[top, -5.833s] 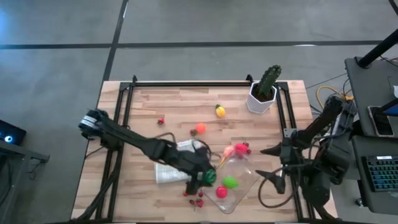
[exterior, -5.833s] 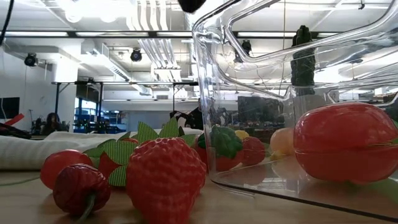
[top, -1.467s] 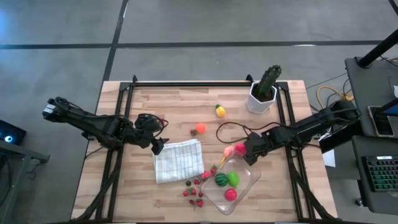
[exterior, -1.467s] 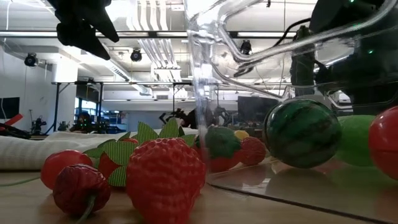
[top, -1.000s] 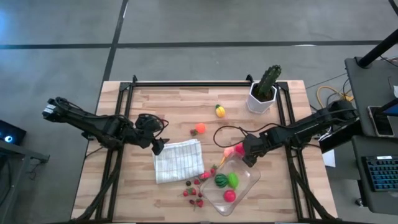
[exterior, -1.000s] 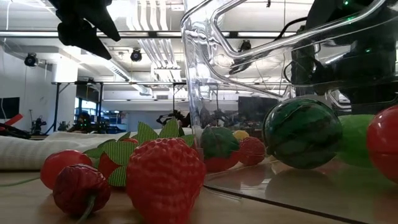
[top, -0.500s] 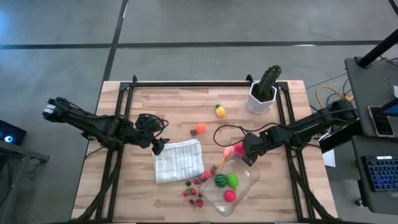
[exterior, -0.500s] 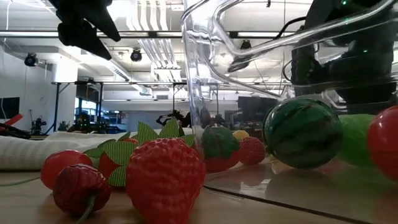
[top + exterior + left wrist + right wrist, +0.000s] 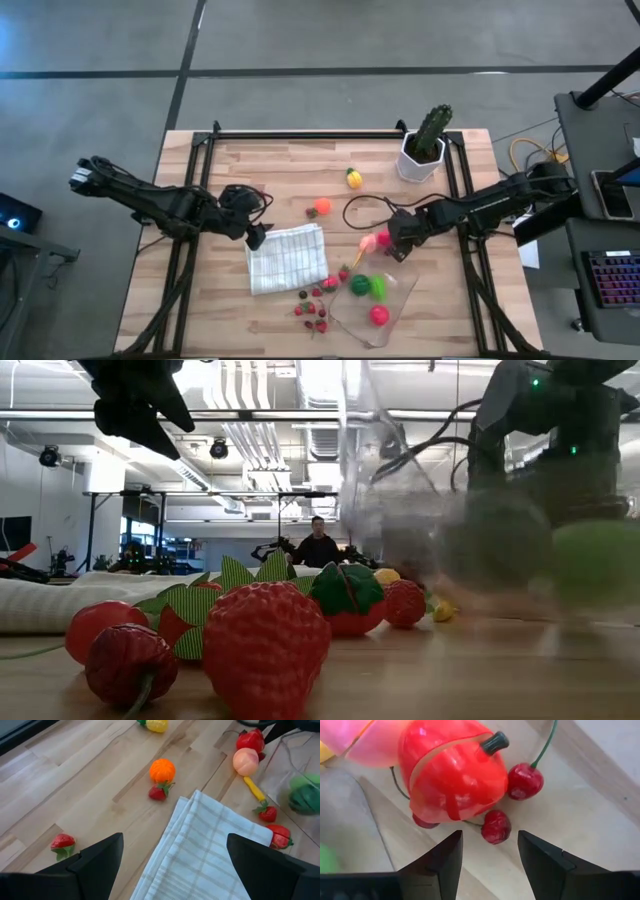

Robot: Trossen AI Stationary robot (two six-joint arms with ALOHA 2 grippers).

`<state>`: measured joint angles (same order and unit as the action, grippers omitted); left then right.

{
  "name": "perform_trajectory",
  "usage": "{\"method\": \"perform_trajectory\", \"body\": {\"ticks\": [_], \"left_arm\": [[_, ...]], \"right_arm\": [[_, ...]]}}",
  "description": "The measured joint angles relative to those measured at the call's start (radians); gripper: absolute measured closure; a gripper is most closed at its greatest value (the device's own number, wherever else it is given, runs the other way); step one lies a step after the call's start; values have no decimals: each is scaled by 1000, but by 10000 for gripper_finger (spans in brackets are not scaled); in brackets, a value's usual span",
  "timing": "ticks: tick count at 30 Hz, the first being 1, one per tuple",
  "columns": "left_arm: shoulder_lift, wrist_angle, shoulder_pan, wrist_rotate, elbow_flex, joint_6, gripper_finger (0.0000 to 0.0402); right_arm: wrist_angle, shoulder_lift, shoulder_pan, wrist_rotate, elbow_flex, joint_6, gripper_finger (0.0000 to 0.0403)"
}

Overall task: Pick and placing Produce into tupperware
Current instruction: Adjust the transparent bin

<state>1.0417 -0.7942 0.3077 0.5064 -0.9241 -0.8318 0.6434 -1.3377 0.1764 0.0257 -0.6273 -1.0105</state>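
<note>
Right tool [image 9: 393, 247] is down by the far corner of the tupperware [image 9: 402, 300], fingers part-spread w/ nothing pinched between them. The right wrist view looks past them at a red apple-like fruit [image 9: 452, 772] and a cherry [image 9: 495, 827] lying in the gap ahead, second cherry [image 9: 524, 781] just beside. My read: it's lined up on that red cluster for the next pick, jaws set narrow bc the berries are tiny.

Left tool [image 9: 255, 236] hangs over the far left corner of the folded cloth [image 9: 289, 257], fingers spread wide, empty. Looks parked, out of the other arm's way. Its wrist view shows an orange fruit [image 9: 162, 770], a peach-coloured one [image 9: 245, 761] and loose strawberries on the counter [image 9: 280, 180].

Tupperware sits at the counter's front right, holding a green piece [image 9: 380, 288], a dark striped one [image 9: 359, 285] and a red one [image 9: 379, 316]. Strawberries [image 9: 313, 312] are scattered just off its left edge, not in yet. Cactus [image 9: 429, 131] stands well apart at the back.

Hard to make out: low view's right half is a smear, so container wall and contents there can't be read. Whether the right fingertips touch the container rim, can't tell. A person shows far off in the room behind.
</note>
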Motion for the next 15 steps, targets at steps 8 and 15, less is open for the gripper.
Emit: {"method": "perform_trajectory", "body": {"ticks": [8, 15], "left_arm": [[9, 0, 0, -1, 0, 0, 61], [19, 1, -2, -1, 0, 0, 61]], "right_arm": [[-4, 9, 0, 60, 1, -18, 218], [-13, 99, 3, 62, 0, 22, 218]]}}
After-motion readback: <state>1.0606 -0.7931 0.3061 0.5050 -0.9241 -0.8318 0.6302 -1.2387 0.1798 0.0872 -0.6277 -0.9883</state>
